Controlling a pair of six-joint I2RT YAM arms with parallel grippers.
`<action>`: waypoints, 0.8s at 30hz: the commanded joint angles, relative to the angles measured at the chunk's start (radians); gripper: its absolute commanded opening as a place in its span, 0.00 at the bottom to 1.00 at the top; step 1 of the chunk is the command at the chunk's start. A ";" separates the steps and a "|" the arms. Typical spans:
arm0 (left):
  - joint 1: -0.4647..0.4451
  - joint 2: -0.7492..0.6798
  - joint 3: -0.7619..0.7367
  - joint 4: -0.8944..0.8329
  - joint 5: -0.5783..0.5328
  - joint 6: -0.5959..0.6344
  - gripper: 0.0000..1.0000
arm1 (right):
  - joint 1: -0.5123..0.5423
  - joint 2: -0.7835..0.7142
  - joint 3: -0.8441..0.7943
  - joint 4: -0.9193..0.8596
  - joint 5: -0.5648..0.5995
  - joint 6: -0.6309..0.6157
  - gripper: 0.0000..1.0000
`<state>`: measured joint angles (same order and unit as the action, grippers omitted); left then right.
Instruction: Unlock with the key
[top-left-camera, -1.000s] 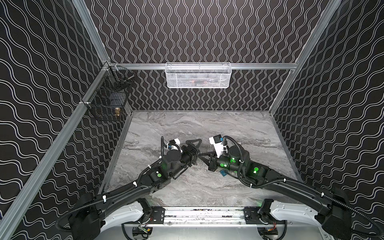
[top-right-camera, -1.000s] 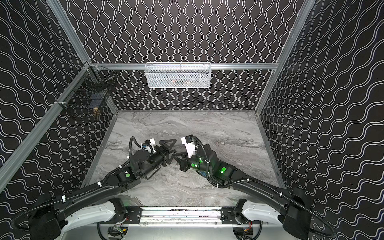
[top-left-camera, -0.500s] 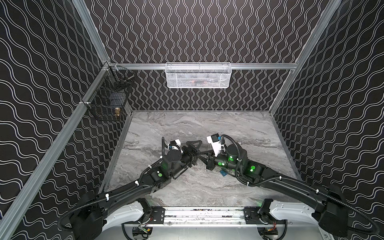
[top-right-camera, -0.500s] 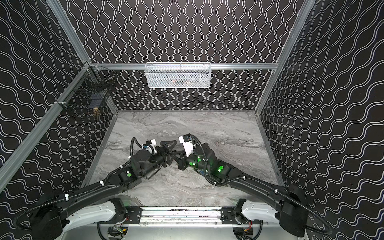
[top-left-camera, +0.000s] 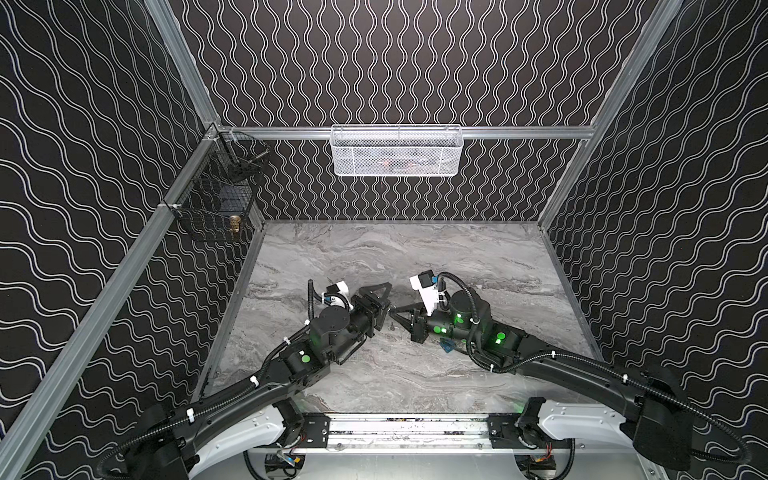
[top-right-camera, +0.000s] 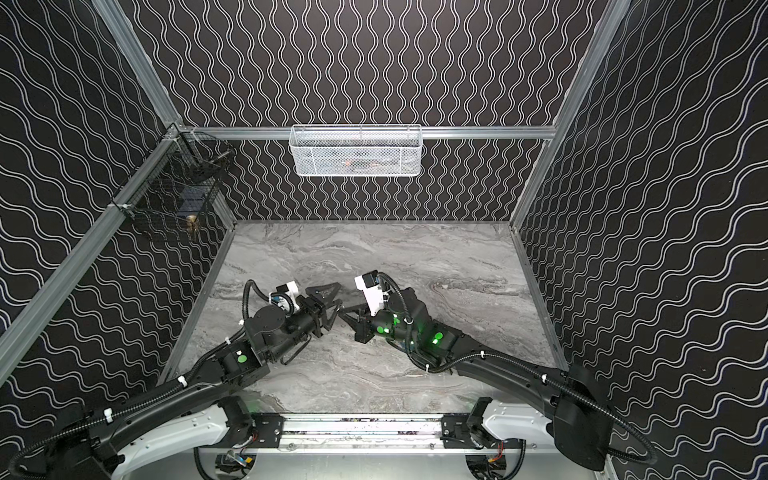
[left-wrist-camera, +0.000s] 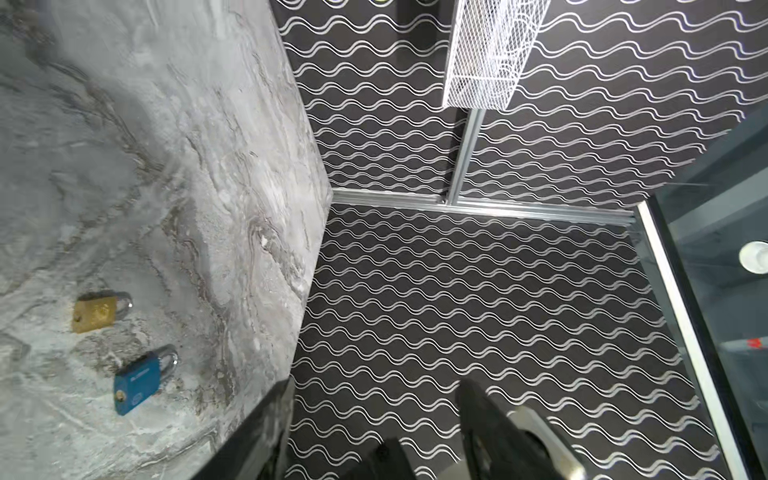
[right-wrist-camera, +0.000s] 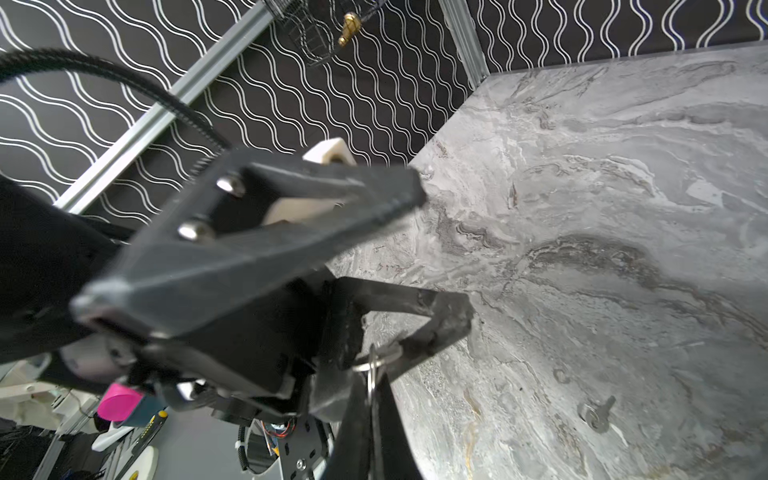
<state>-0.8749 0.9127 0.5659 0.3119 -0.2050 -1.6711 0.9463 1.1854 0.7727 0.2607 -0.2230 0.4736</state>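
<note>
Over the table, the left gripper, jaws spread but narrower than a second ago, is close to the right gripper, which, near the untouched blue padlock, pinches the key, so a handover seems near.

Even soft light, crisp top views, blurry foreground in right wrist view

2 padlocks are seen lying flat on the grey marbled tabletop, near each other but apart: a brass padlock and a blue padlock. The left pincer is shown with its fingers spread. A white mesh basket is hung on the wavy-patterned wall.
</note>
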 joint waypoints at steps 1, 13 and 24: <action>0.002 0.006 -0.009 0.024 -0.016 0.003 0.60 | -0.001 -0.001 0.000 0.029 -0.022 -0.017 0.00; 0.004 0.000 -0.023 -0.008 -0.031 -0.008 0.33 | -0.001 -0.010 0.005 -0.025 0.013 -0.061 0.00; 0.007 0.007 -0.014 -0.053 -0.043 -0.008 0.09 | -0.001 -0.004 0.025 -0.059 0.040 -0.087 0.00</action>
<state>-0.8707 0.9108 0.5446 0.2592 -0.2344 -1.6718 0.9463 1.1782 0.7795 0.2111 -0.1925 0.4133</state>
